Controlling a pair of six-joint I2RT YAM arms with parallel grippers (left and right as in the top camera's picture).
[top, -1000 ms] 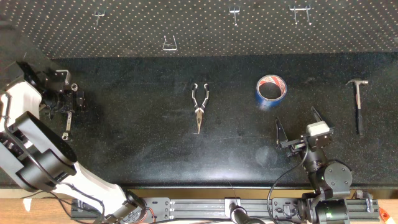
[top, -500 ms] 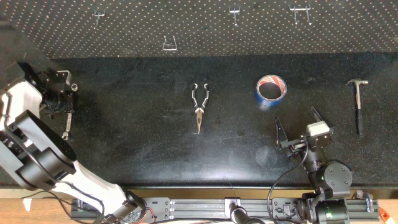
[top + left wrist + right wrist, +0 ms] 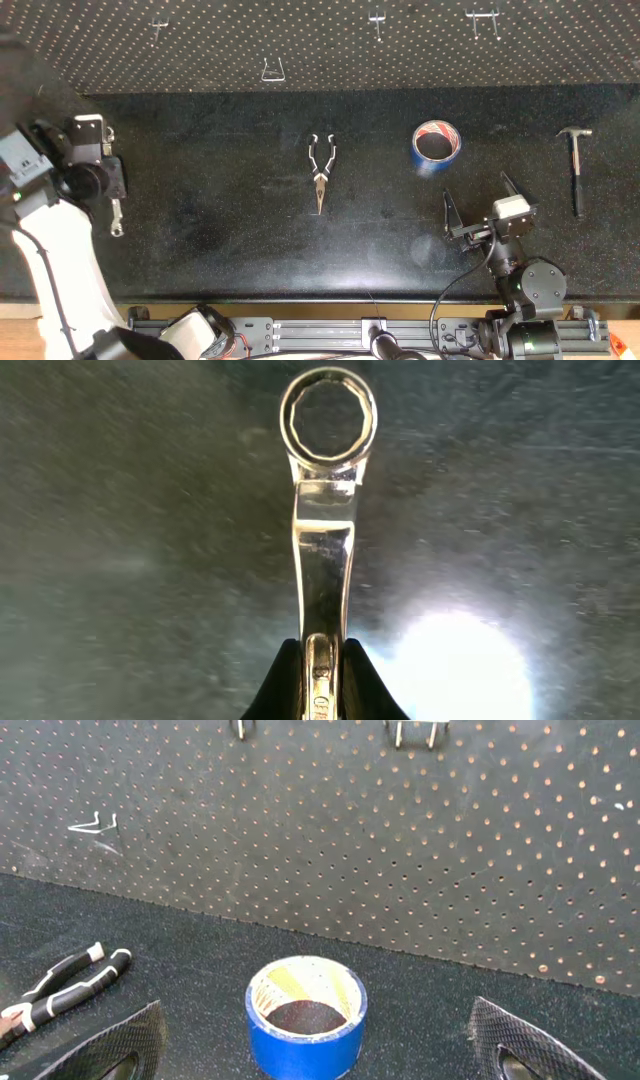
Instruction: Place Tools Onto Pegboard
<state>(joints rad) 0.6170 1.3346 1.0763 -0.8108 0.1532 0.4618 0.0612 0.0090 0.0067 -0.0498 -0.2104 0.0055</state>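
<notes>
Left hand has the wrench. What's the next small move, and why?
Probably a short carry toward the pegboard. The left hand is shut on the shank of the wrench, ring end free, and the tool looks well clear of the black mat. The nearest free hook sits up on the pegboard, so the wrench should head that way next.

Wrench (image 3: 322, 550) clamped in left gripper (image 3: 322, 658); pliers (image 3: 320, 172), tape (image 3: 436, 145), hammer (image 3: 575, 172) lie apart
</notes>
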